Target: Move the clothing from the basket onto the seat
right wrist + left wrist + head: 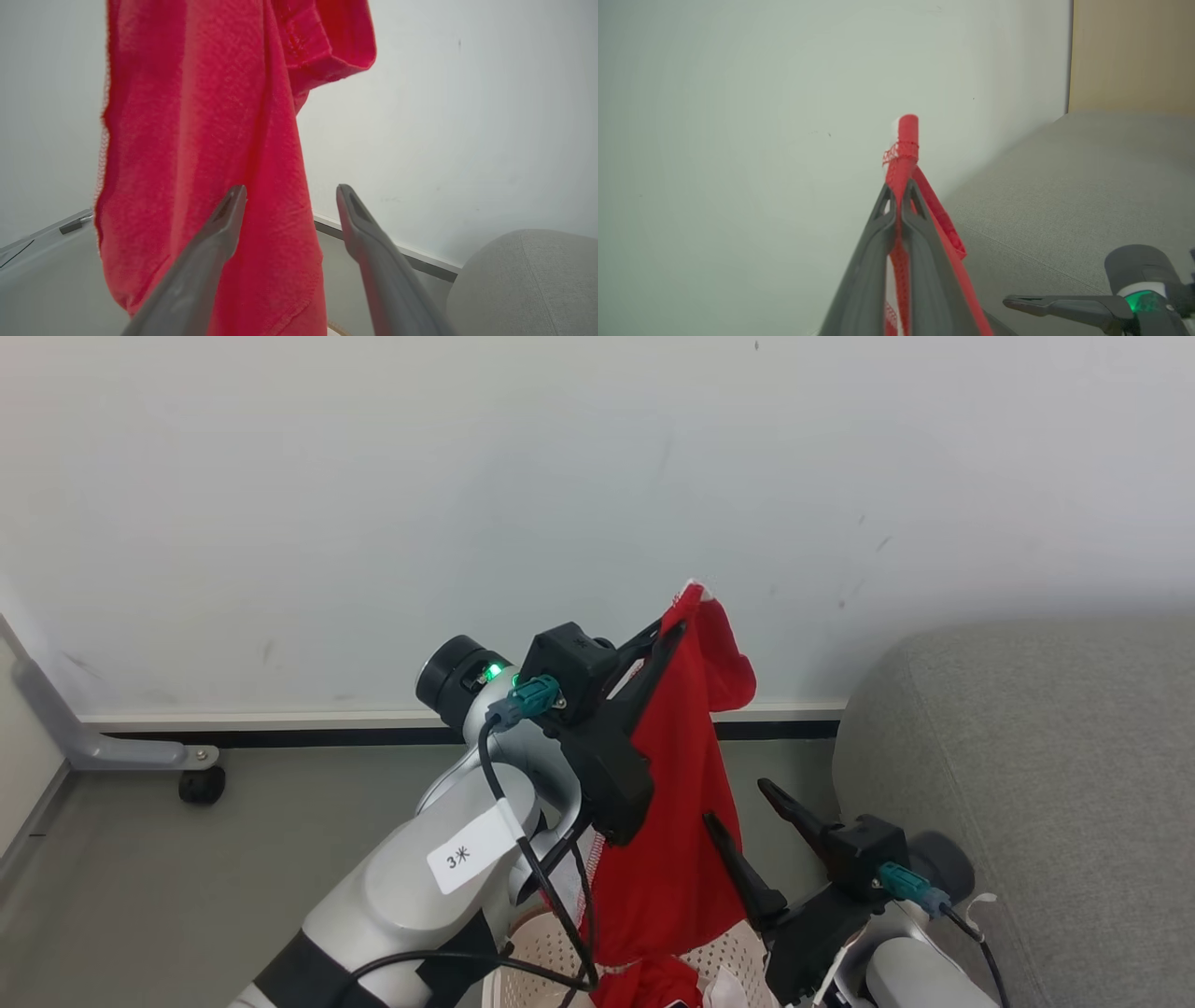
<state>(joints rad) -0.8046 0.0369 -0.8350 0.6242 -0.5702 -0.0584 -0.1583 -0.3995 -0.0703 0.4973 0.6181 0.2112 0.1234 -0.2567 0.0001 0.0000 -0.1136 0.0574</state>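
Two grippers are in the head view. The left gripper [674,627] is raised, its fingers pinched tight on the top hem of a red garment [672,821]. The cloth hangs straight down, with its lower end bunched in the basket [546,943]. The frame edge and the left forearm hide most of the basket, leaving a patch of perforated cream wall. Which garment this is cannot be told. The right gripper [734,801] sits lower beside the cloth, fingers spread wide with nothing between them; contact with the cloth is unclear. The grey seat [1027,756] is at the right, cropped.
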